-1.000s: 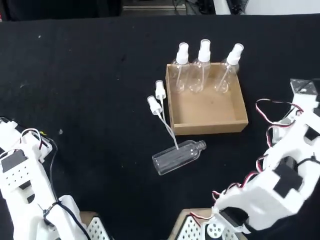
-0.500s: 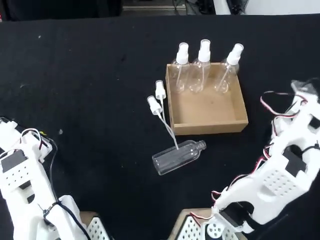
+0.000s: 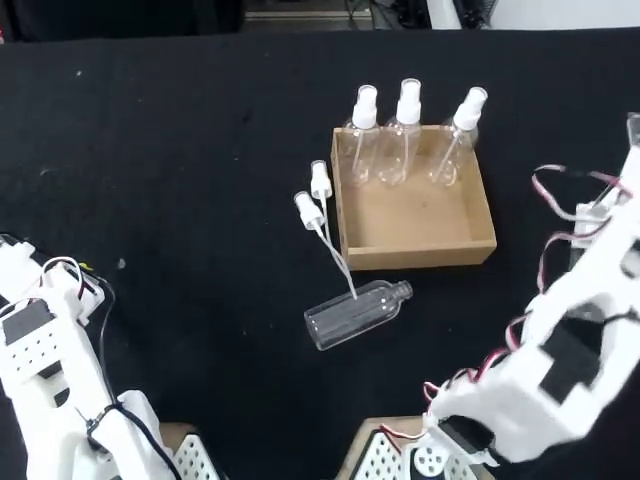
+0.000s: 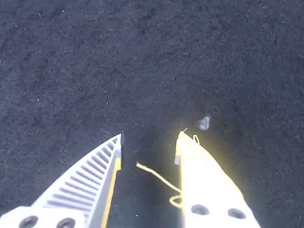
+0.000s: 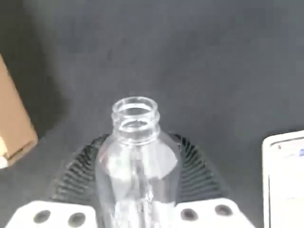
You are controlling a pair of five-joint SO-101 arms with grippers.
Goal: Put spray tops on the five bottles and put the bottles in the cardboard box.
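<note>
Right claw [image 5: 138,142] grips 1 clear, uncapped bottle [image 5: 136,161] between both fingers, its neck sticking out past the tips. Left claw [image 4: 148,142] is moderately open over the black table [image 4: 142,57].

Three capped bottles [image 3: 360,152] [image 3: 400,148] [image 3: 448,152]. Two uncapped bottles: a lying bottle [image 3: 355,313] and a held bottle [image 5: 135,156]. Makes five bottles in all. Two loose spray tops [image 3: 320,180] [image 3: 307,208], each with a dip tube; with the three fitted ones, makes five tops. One cardboard box [image 3: 420,255]. Two arms [image 3: 40,370] [image 3: 570,370].
</note>
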